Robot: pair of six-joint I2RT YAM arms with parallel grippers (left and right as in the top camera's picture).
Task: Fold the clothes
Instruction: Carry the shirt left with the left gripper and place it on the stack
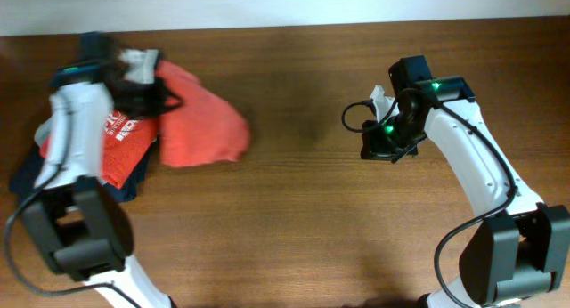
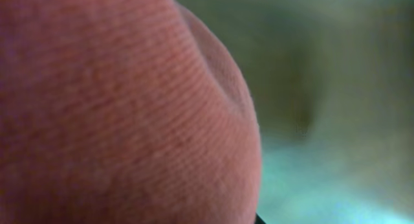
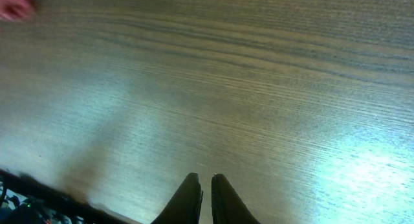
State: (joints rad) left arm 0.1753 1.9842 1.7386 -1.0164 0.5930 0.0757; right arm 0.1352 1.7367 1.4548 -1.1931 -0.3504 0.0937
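Above the dark brown wooden table (image 1: 303, 228), the crumpled orange-red cotton T-shirt (image 1: 200, 130) hangs from the left gripper in the upper left of the overhead frame. Its long axis runs from the left gripper (image 1: 147, 94) down and right toward the centre. Your left arm is right on it, and knit cloth fills that wrist view, so you cannot see those jaws. The right gripper (image 3: 202, 180) is well apart at centre right, jaws pressed nearly together over bare wood. The folded red shirt with white lettering (image 1: 125, 143) sits beneath the left arm.
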